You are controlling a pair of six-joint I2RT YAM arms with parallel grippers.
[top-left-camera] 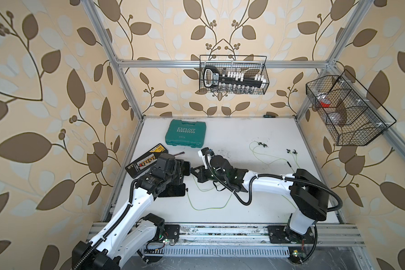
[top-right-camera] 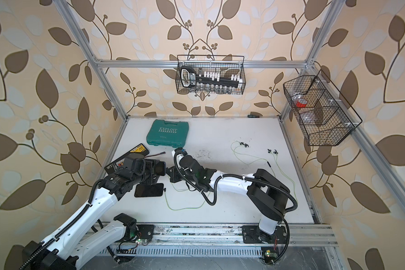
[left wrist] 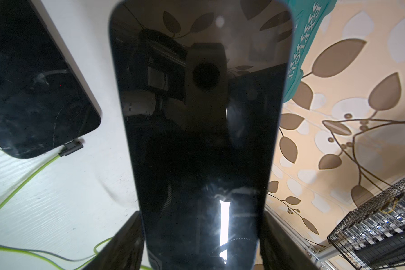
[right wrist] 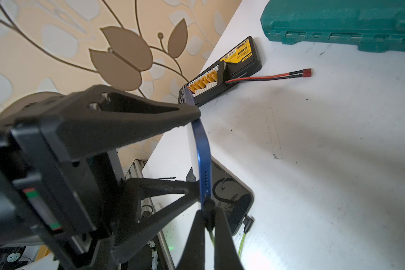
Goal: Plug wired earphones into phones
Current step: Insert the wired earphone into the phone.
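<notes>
**Dual-Arm Station: Plug at Port of the Raised Phone**

**Left tool.** The left tool [right wrist: 192, 149] clamps the raised phone [left wrist: 201, 131] across its long edges, one finger [right wrist: 136, 112] on each side. The phone is held on edge above the bench [top-left-camera: 255, 198], clear of the surface. Its blue-rimmed port end [right wrist: 202, 161] faces the right arm. In the left wrist view the glossy dark screen fills the centre of the picture.

**Right tool.** The right tool [right wrist: 207, 219] is pinched tight on the small black plug [right wrist: 208, 205] of one earphone set. The plug tip touches the port end of the raised phone. Whether it is seated in the port cannot be told. A yellow-green cable [right wrist: 211, 238] trails from between the fingers.

**Second phone.** The second phone [top-right-camera: 149, 189] lies flat on the bench, just below the left tool in both top views. An angled black plug [left wrist: 71, 147] sits at its end, with a yellow-green cable [top-left-camera: 206, 207] looping across the bench from it.

**Earbuds.** Two pairs of black earbuds [top-left-camera: 261, 145] [top-left-camera: 291, 151] lie well apart from the phones, toward the far right of the bench.

**Other items.** A teal case [top-left-camera: 186, 133] sits at the far side of the bench. A black tray with yellow-white connectors [right wrist: 220, 77] lies by the left bench edge, with a red-and-black wire [right wrist: 269, 76] leading from it.
</notes>
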